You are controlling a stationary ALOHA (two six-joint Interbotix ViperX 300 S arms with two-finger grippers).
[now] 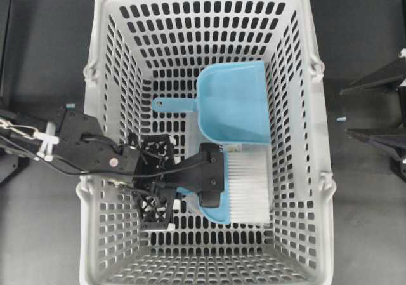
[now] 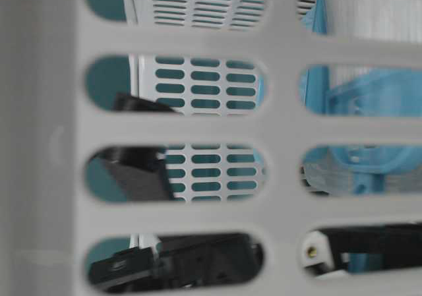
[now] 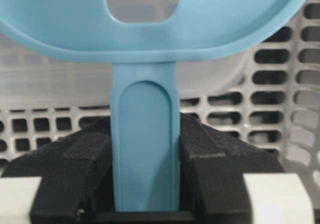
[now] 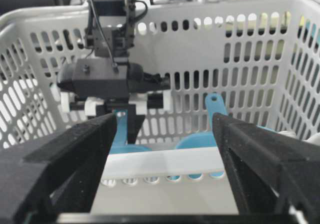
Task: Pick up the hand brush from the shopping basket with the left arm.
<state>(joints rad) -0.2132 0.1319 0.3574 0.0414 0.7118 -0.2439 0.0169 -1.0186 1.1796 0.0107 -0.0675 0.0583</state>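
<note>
In the overhead view the brush [image 1: 244,193] lies on the basket [image 1: 101,63] floor, lower centre of the frame, bristles to the right, just below the dustpan [image 1: 235,101]. The left hand [image 1: 200,180] reaches in from the left; its fingers [image 3: 75,164] sit tight against both sides of the brush's thin handle. The right hand [image 4: 165,149] stands wide open, holding nothing.
</note>
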